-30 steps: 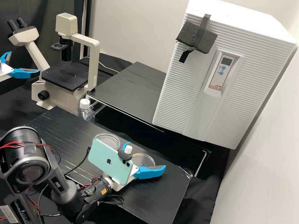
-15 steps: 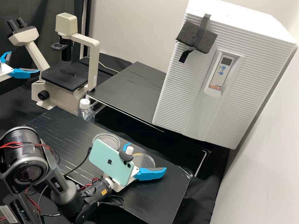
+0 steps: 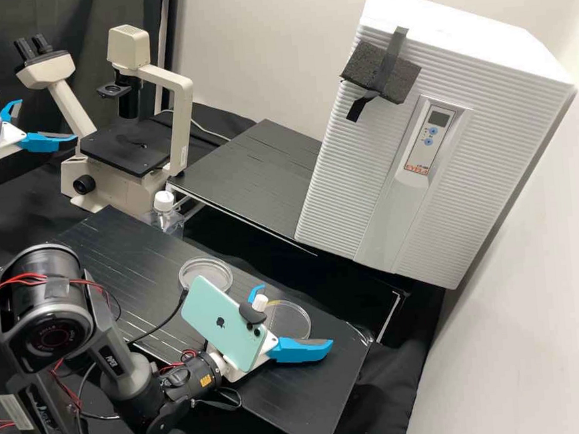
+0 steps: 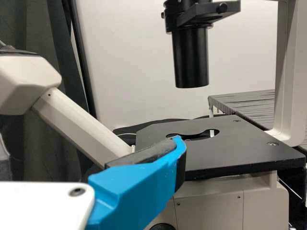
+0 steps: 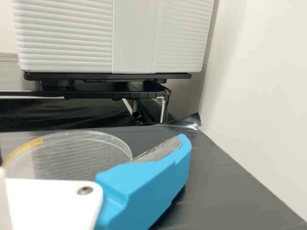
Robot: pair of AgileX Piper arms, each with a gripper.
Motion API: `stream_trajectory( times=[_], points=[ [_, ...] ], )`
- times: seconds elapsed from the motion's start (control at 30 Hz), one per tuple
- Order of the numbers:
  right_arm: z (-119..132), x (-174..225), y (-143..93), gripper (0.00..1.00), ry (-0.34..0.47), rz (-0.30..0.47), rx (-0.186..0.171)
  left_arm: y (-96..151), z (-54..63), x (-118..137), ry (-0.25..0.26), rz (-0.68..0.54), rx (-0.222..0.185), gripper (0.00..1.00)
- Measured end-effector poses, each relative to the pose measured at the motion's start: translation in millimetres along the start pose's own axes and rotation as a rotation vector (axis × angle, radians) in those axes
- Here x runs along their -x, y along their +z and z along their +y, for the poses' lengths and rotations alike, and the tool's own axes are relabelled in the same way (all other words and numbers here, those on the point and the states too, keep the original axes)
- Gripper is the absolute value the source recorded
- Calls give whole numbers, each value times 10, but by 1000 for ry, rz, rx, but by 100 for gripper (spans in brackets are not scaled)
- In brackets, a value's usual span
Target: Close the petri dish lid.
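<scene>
1. The left gripper [image 3: 49, 119] is in the air, at the left side of the microscope [image 3: 183, 118]. Its jaws stand wide apart, and they have hold of nothing.
2. The bottle [image 3: 167, 220], clear and with a white cap, stands just beside the microscope, at the right of its base.
3. The first round clear dish [image 3: 208, 267] lies on the black table [image 3: 115, 257], nearer to the camera than the microscope and more to the right.
4. The right gripper [image 3: 298, 313] is farther from the microscope than this dish. Its jaws stand wide apart, with no grip closed on anything.
5. The second round clear dish [image 3: 291, 319], with a yellowish mark on its rim, lies more away from the microscope, on the same table. It is seen between those two fingers; I cannot tell if they touch it, nor which round piece is the lid.
6. The white ribbed cabinet [image 3: 368, 197] is well to the right of the microscope.
</scene>
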Motion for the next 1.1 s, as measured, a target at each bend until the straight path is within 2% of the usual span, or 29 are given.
stream_trajectory(
  times=[0.73, 0.77, 1.1],
  points=[
    [-44, -11, -29, 100, -27, 21, -4, 0, 0, 0, 0, 0, 0, 100],
    [-45, -13, -28, 0, -27, 23, -6, 0, 0, 0, 0, 0, 0, 100],
    [-49, -16, -33, 0, -26, 36, -7, 0, 0, 0, 0, 0, 0, 100]
  ],
)
